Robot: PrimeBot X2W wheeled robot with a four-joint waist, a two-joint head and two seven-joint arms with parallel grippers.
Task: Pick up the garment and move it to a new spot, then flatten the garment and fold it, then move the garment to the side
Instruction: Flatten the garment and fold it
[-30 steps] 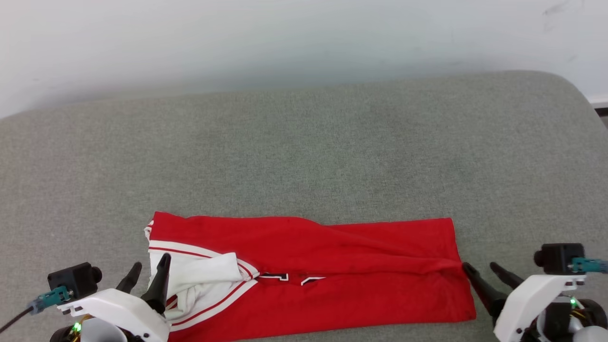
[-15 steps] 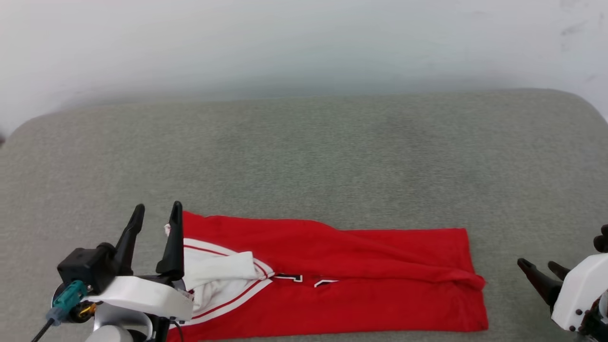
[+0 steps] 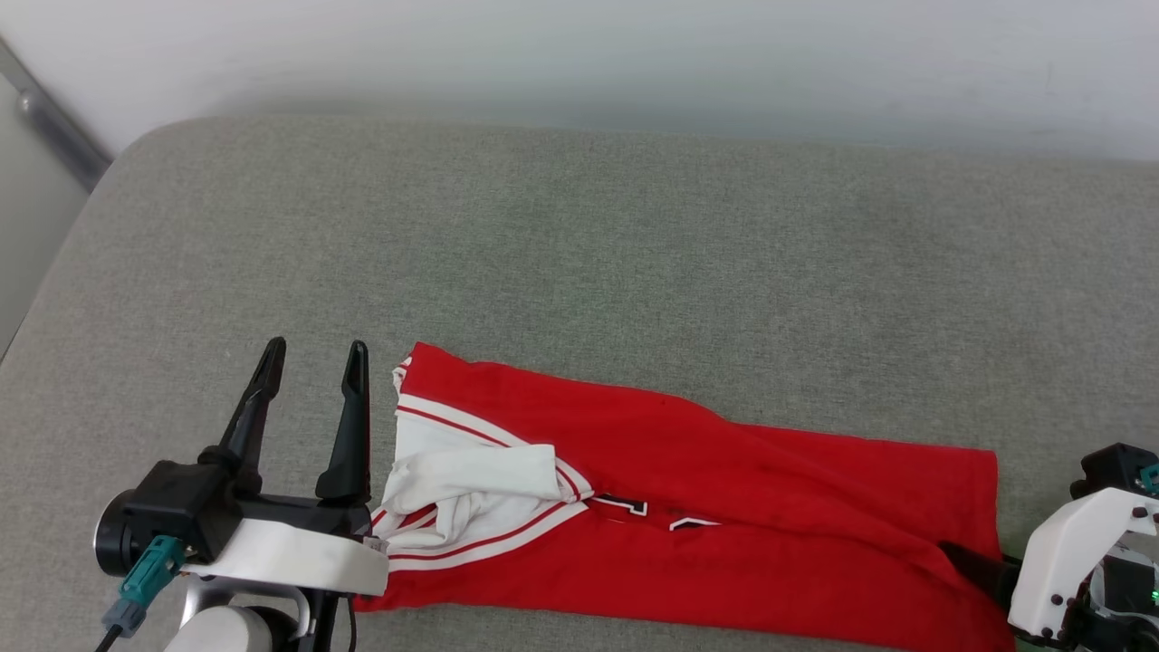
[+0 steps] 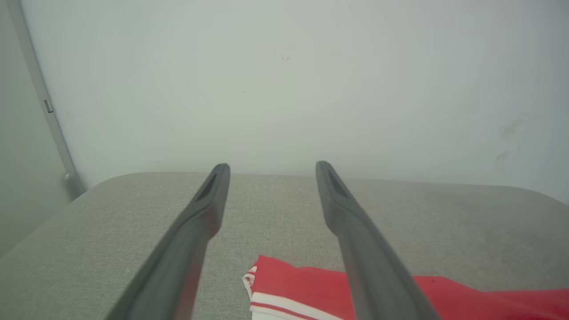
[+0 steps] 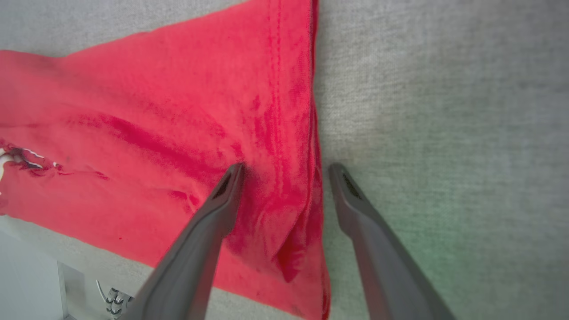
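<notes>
Has the garment (image 3: 724,507) lying as a long folded strip along the near edge of the cushion (image 3: 579,254), white sleeve tucked on top at the left end, probably so each end sits within an arm's reach. Holds the left gripper (image 3: 317,346) raised just beside that end, jaws spread and empty. Straddles the hem at the far end with the right gripper (image 5: 286,166), jaws wide and pinching nothing, seemingly lined up to take that edge.

Left claw (image 3: 317,346) gapes wide, pointing forward; right claw (image 5: 288,167) gapes too, angled down.
</notes>
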